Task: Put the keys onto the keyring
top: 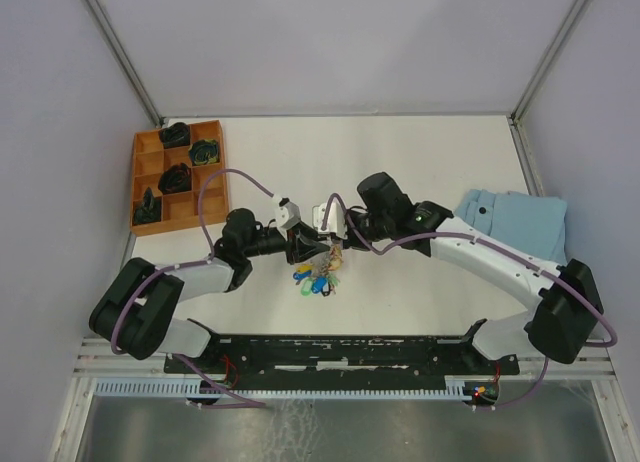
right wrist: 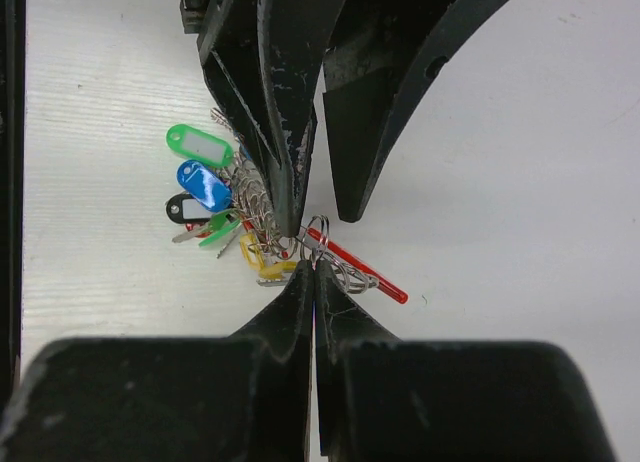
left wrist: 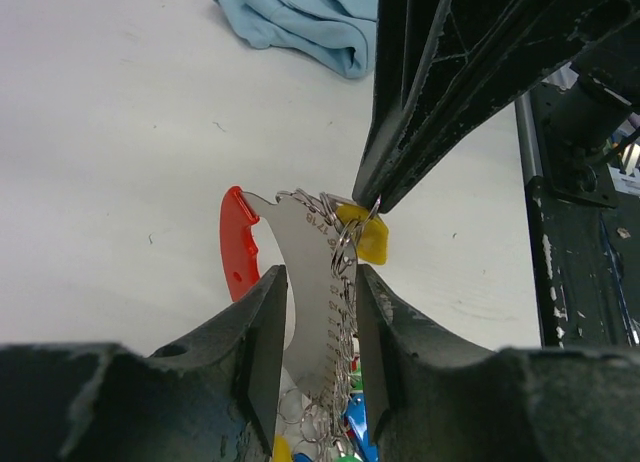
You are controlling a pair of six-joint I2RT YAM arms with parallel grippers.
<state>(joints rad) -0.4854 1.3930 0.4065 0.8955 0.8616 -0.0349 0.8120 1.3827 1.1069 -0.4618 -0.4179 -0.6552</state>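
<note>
The keyring is a curved grey metal plate with a cluster of rings and a red strap. My left gripper is partly open around it, one finger on each side, above the table. Keys with green, blue and yellow tags hang from the cluster. A black tag hangs there too. My right gripper is shut on a small metal ring next to a yellow tag. In the top view both grippers meet at the table's middle.
An orange divided tray holding black pieces stands at the back left. A folded light blue cloth lies at the right and also shows in the left wrist view. The black base rail runs along the near edge.
</note>
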